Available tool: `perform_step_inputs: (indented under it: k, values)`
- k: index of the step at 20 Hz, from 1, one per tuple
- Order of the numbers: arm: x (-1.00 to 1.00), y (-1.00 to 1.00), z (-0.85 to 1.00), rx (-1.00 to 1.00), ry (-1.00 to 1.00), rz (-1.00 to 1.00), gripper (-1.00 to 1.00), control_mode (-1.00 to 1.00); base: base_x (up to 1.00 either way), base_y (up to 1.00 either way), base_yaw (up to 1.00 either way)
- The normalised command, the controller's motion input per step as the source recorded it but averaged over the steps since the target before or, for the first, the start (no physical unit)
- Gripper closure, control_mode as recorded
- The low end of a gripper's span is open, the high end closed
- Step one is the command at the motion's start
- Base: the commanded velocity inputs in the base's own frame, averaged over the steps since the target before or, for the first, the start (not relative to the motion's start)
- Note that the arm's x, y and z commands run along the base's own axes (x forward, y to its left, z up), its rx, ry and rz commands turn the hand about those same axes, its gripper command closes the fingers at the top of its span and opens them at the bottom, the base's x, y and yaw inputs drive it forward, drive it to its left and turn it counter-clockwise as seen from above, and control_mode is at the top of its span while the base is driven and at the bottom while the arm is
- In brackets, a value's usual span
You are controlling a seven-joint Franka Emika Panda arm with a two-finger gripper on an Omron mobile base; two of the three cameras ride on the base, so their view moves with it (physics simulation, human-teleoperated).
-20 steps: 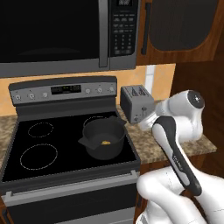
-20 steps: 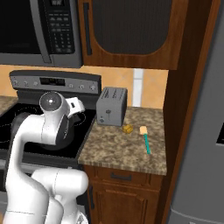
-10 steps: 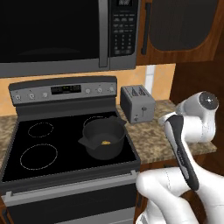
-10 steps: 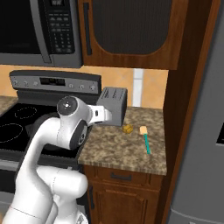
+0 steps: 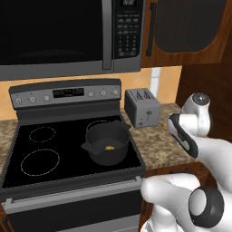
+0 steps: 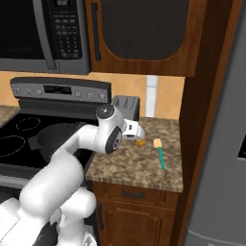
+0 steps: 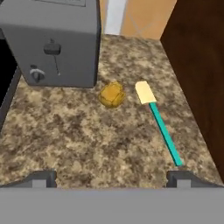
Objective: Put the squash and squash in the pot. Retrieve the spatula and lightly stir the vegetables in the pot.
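One squash point(image 5: 109, 147) lies inside the dark pot point(image 5: 108, 144) on the stove's right front burner. The other squash point(image 7: 112, 95) sits on the granite counter just in front of the toaster, and it also shows as a small squash lump point(image 6: 141, 142) in the right base view. The teal-handled spatula point(image 7: 158, 124) lies to its right, cream blade toward the wall; the same spatula point(image 6: 160, 153) appears in the right base view. My gripper point(image 6: 139, 132) hovers above the counter beside the toaster, open, with nothing between its fingertips point(image 7: 42, 177).
The grey toaster point(image 7: 54, 43) stands at the back of the counter, close to the loose squash. A dark wood cabinet wall point(image 7: 197, 65) bounds the counter on the right. The black stove point(image 5: 45, 154) lies to the left, with the microwave point(image 5: 59, 36) above it.
The arm has swung right, from beside the pot over to the counter right of the toaster. The gripper stayed open. Pot, squash and spatula have not moved.
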Motion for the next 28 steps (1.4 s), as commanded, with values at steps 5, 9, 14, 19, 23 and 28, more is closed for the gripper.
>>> perform_step_inputs:
  k: [5,9,14,19,23,28]
  values:
    - [0.79,-0.05,-0.57,0.09,0.17,0.00,-1.00,-1.00,0.00,0.00,0.00]
    - [0.71,-0.05,-0.46,0.00,0.05,0.00,-1.00,-1.00,0.00,0.00,0.00]
    - [0.42,-0.22,-0.33,0.00,-0.01,0.00,-1.00,-1.00,0.00,0.00,0.00]
    - [0.39,-0.17,-0.41,0.00,0.00,0.00,-1.00,-1.00,0.00,0.00,0.00]
    - [0.45,-0.04,-0.31,0.00,0.00,0.05,-1.00,-1.00,0.00,0.00,0.00]
    - [0.39,-0.06,-0.26,0.00,0.00,0.04,-1.00,-1.00,0.00,0.00,0.00]
